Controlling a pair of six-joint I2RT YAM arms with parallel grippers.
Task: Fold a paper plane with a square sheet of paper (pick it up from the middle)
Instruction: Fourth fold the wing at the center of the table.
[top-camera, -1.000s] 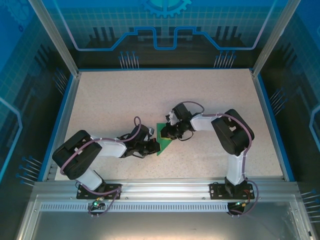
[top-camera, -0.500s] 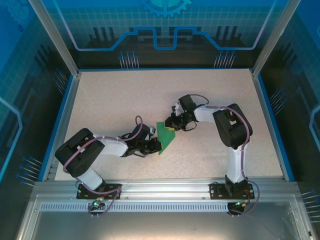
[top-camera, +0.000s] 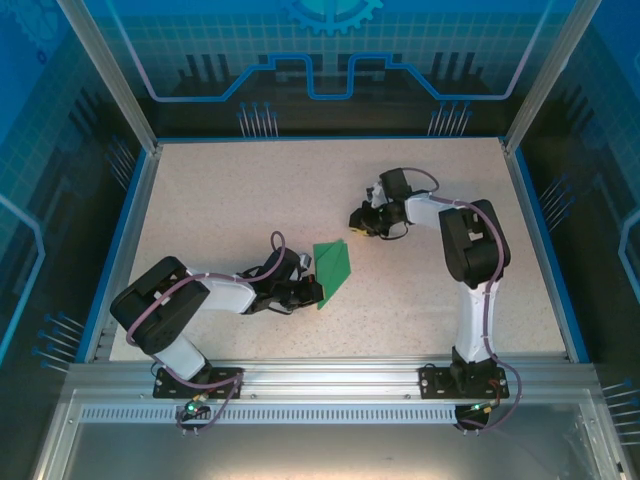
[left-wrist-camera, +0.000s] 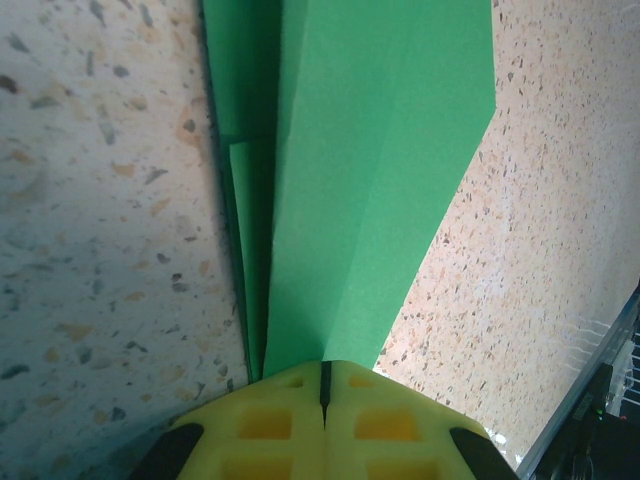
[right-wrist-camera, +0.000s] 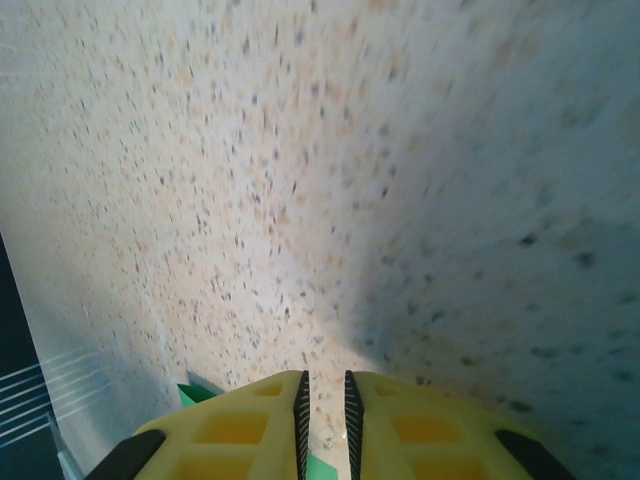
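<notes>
Speckled beige table (top-camera: 250, 200), edged in blue, spreads under both arms. Left arm (top-camera: 185, 305) lies low and bent across the near left part, reaching toward the middle. Right arm (top-camera: 470, 250) rises from its base at the near right and reaches leftward over the far middle.

Green paper (top-camera: 332, 268) lies flat near the table's centre, between the two grippers. It is folded into a narrow layered shape, broader toward the far end and tapering to a point at the near end. From the left wrist, the paper (left-wrist-camera: 370, 180) shows long creases and overlapping layers running away from the fingers.

Left gripper (top-camera: 305, 290) sits at the paper's near left edge. Its yellow fingers (left-wrist-camera: 260, 420) are pressed together to a thin seam, with the paper's narrow end pinched in them.

Right gripper (top-camera: 358, 218) is apart from the paper, beyond its far right corner, over the table. Its fingers (right-wrist-camera: 240, 425) stand a narrow slit apart with nothing between them, and a sliver of green shows beside one of them.
</notes>
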